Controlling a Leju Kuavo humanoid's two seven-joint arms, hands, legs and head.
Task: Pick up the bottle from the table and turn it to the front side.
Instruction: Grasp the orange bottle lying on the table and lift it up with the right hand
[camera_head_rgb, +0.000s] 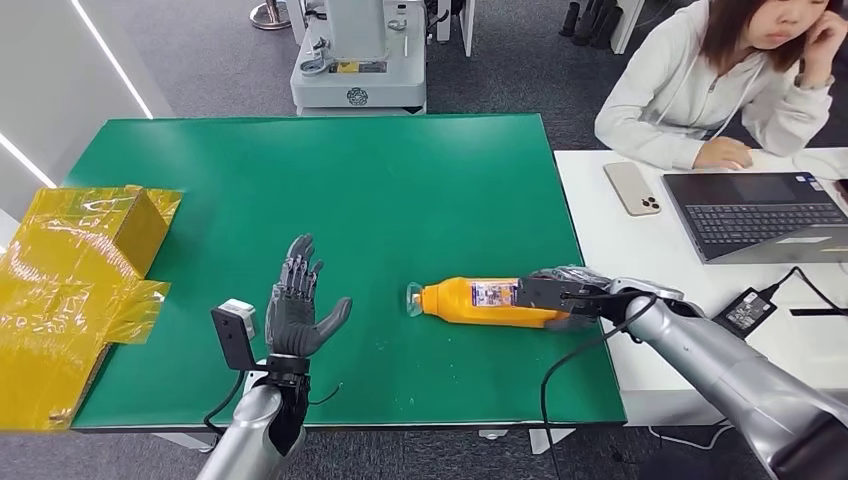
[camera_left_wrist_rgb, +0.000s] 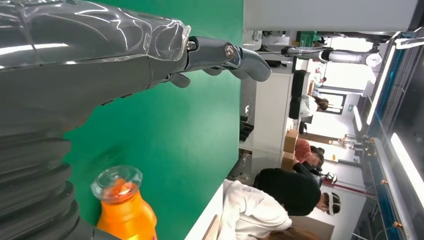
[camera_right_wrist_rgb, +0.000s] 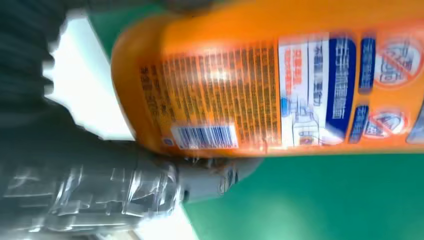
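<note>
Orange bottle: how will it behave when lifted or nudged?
The orange bottle lies on its side on the green table, so it probably rolls if nudged. Its glossy printed label may slip in the right hand. Looks rigid plastic, unlikely to flop.

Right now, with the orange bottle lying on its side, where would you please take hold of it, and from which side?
Grip the wide lower body of the orange bottle, coming from its base end. It lies flat with the cap pointing towards the left hand; the right hand already wraps the base end.
</note>
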